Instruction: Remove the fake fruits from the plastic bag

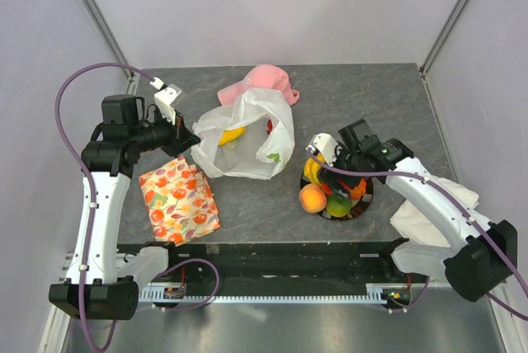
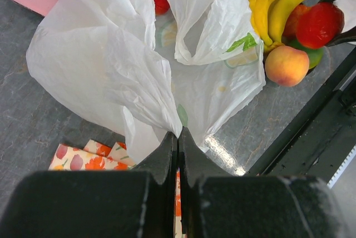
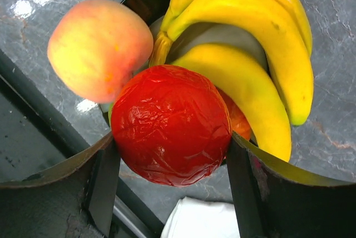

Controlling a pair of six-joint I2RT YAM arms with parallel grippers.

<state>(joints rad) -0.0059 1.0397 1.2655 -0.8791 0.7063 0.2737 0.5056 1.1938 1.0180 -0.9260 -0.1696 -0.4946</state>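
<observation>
Plastic bag (image 1: 247, 134) edge pinched in left gripper (image 2: 178, 138), arm stretched level; right gripper (image 3: 171, 149), angled down, clasps red fruit (image 3: 167, 110).

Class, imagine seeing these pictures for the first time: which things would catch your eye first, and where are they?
The glossy red fruit sits between the fingers of the right pincer, above a black plate heaped with yellow bananas and a peach, right of centre. In the middle, the crumpled white plastic bag lies open, its edge pinched by the left pincer, a yellow fruit showing inside.

A lab cell: white walls (image 1: 272, 7) enclose a grey table (image 1: 375, 97).
</observation>
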